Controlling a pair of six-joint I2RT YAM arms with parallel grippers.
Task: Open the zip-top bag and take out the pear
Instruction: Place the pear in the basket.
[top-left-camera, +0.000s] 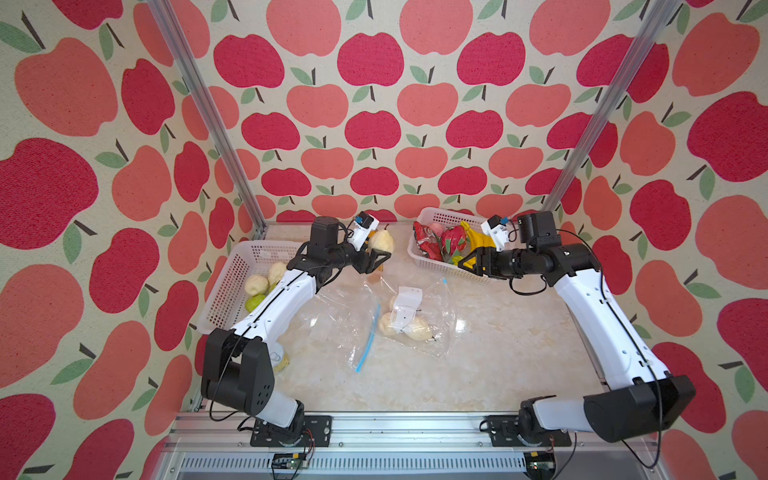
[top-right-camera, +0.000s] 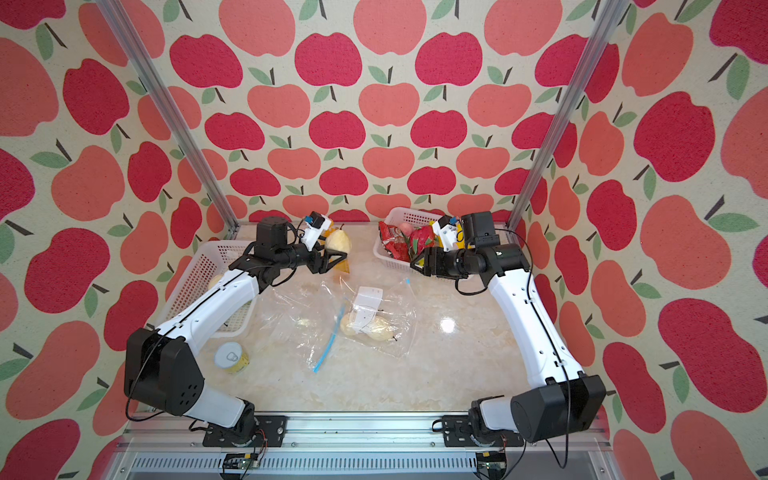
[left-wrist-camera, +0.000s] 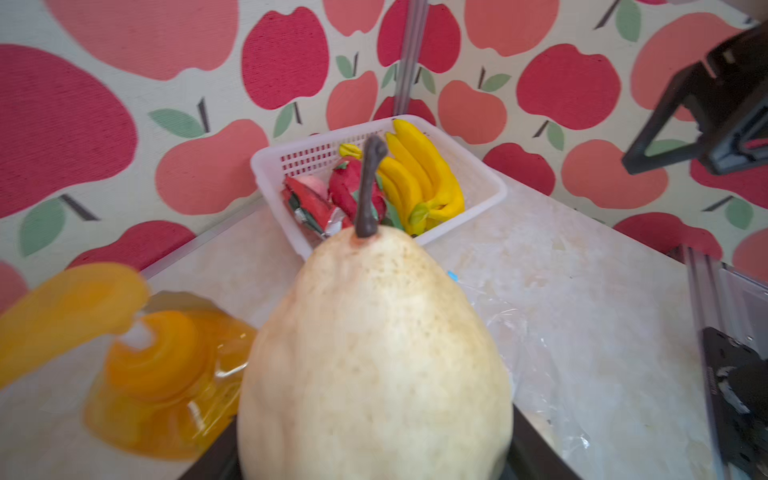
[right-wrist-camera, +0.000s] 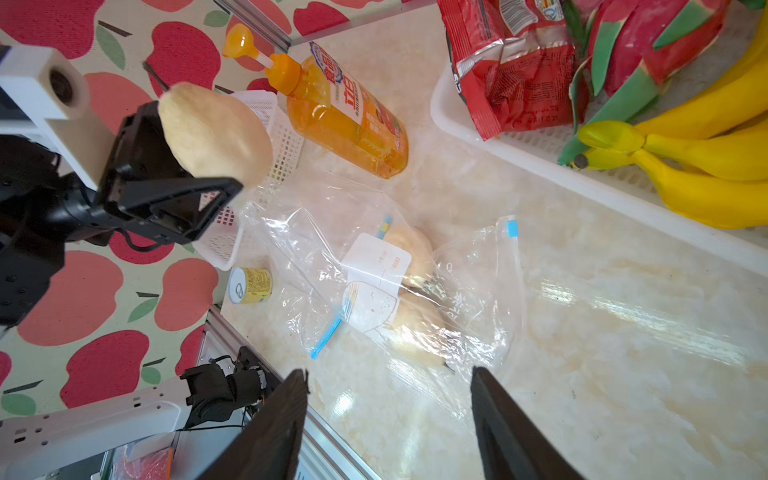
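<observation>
We see the pear (top-left-camera: 382, 242) out of the zip-top bag (top-left-camera: 415, 320) and lifted off the table (top-left-camera: 498, 365). The left gripper (top-left-camera: 380, 252) is clamped around its broad lower half, and its dark stem points away from the wrist. It hangs beyond the bag's far edge, toward the left arm's side. From the right wrist we see the same pear (right-wrist-camera: 214, 133) with a black finger on each side of it. The bag lies crumpled in the middle of the table. Two other pears (top-left-camera: 405, 326) lie inside it under a white label (top-left-camera: 407, 303), and a blue zip strip (top-left-camera: 368, 338) runs along the bag's left-arm side. Just past the bag's far edge, under the held pear, an orange bottle (right-wrist-camera: 345, 120) stands upright. A tin can (top-right-camera: 231, 357) lies near the bag's left-arm side, toward the front. Farther out on that side of the bag stands a white basket (top-left-camera: 226, 291) with pale and green fruit in it. The right gripper (top-left-camera: 467, 261) hovers beyond the bag's far right-arm corner. Its fingers (right-wrist-camera: 286, 415) are spread with nothing between them. It hangs at the near rim of a second basket (top-left-camera: 428, 216), which holds bananas (right-wrist-camera: 706, 158), a dragon fruit (right-wrist-camera: 648, 37) and a red snack packet (right-wrist-camera: 511, 66).
</observation>
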